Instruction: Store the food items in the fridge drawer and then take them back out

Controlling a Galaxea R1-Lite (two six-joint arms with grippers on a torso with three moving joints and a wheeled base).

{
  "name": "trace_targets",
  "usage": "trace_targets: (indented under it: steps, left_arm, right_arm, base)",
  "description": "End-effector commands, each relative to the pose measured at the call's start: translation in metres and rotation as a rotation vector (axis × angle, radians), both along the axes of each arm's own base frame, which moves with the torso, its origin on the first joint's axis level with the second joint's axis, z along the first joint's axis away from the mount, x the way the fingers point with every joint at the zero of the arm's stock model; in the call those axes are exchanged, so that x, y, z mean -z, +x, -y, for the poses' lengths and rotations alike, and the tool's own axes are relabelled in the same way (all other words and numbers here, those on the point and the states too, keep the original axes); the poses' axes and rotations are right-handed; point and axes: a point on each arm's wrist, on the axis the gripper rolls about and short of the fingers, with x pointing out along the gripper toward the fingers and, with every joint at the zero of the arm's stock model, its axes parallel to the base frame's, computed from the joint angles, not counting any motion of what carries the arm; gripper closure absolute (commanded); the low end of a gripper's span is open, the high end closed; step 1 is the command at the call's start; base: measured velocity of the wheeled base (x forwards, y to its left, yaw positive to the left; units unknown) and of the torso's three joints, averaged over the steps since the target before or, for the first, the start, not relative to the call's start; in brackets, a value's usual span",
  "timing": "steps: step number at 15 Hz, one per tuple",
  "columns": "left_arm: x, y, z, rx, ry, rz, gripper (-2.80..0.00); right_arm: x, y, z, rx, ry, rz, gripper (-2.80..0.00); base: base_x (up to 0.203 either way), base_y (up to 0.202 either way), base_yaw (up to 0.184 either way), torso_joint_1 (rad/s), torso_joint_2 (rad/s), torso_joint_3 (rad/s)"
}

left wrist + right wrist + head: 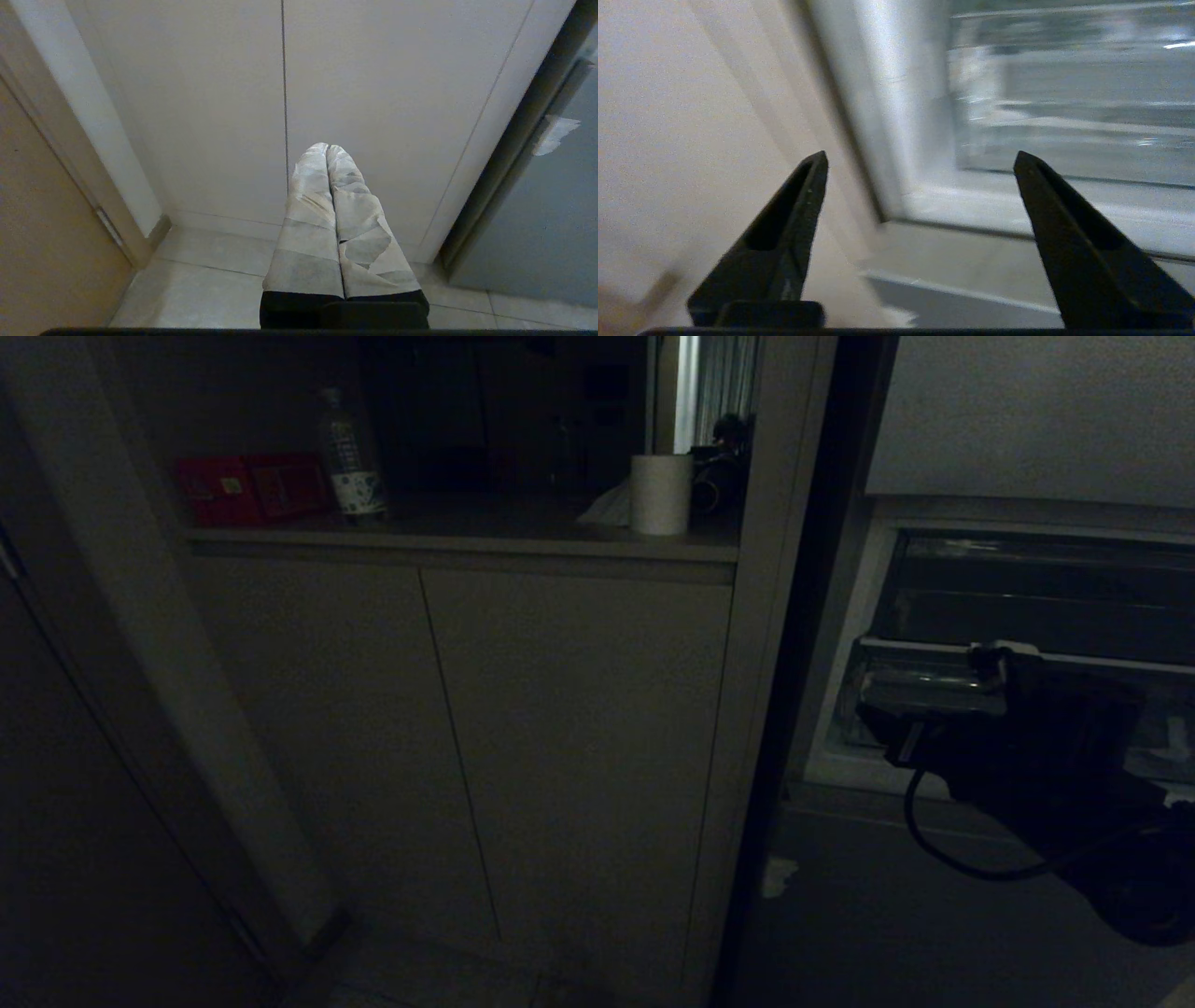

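Clear fridge drawer [934, 686] low, rightward

The right gripper [920, 158] shows its 2 dark fingers [784, 233] spread wide apart with nothing between them. Beyond them stands the pale fridge frame [882, 116], and past it the clear fridge drawer [1073, 116], blurred, above the floor [952, 261]

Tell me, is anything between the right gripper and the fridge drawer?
Nothing visible. The right gripper is open and empty, and the drawer lies directly ahead, with only open space in between.
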Motion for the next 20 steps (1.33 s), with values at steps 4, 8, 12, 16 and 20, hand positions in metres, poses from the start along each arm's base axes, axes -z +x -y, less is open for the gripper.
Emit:
trace_targets:
  steps: [4, 8, 12, 16, 20]
  left_arm:
    - [0.000, 0.000, 0.000, -0.001, 0.000, 0.000, 0.00]
    - [0.000, 0.000, 0.000, -0.001, 0.000, -0.001, 0.00]
    - [0.000, 0.000, 0.000, -0.001, 0.000, 0.000, 0.00]
    - [0.000, 0.000, 0.000, -0.001, 0.000, 0.000, 0.00]
    - [0.000, 0.000, 0.000, -0.001, 0.000, 0.000, 0.00]
  right_arm:
    - [0.010, 0.020, 0.008, 0.100, -0.036, 0.017, -2.80]
    - [0.022, 0.031, 0.006, 0.120, -0.037, 0.029, -2.80]
    - [0.028, 0.043, 0.005, 0.154, -0.040, 0.052, -2.80]
    - [0.029, 0.053, 0.002, 0.153, -0.037, 0.065, -2.80]
    - [0.029, 0.059, 0.002, 0.158, -0.034, 0.076, -2.80]
  base:
    - [0.000, 0.000, 0.000, 0.000, 0.00, 0.000]
    - [0.000, 0.000, 0.000, 0.000, 0.00, 0.000]
    - [0.000, 0.000, 0.000, 0.000, 0.00, 0.000]
    - [0.000, 0.000, 0.000, 0.000, 0.00, 0.000]
    - [0.000, 0.000, 0.000, 0.000, 0.00, 0.000]
